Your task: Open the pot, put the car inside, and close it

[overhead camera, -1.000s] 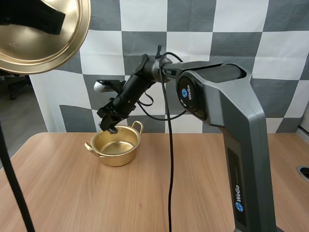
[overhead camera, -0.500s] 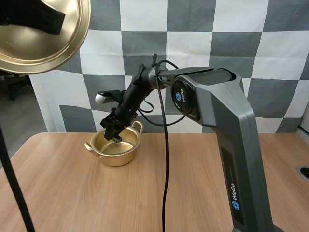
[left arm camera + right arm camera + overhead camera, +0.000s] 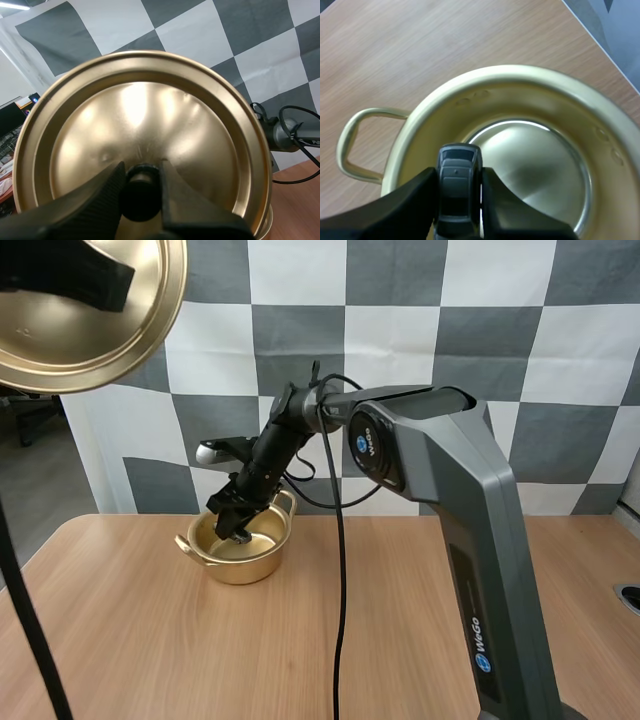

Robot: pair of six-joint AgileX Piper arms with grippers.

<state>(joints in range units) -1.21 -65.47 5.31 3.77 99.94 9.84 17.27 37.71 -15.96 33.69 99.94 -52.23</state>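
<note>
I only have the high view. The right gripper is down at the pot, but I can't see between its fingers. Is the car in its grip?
Observer: Yes. The right gripper pinches a dark grey car between its fingers, over the open pot.
Operator: Anything inside already?
Observer: No, the shiny bottom is bare.
Operator: And the left arm?
Observer: The left gripper is shut on the black knob of the gold lid.

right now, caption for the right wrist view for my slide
Right arm's jaws pinch the grey car over the open gold pot on the wooden table
</note>
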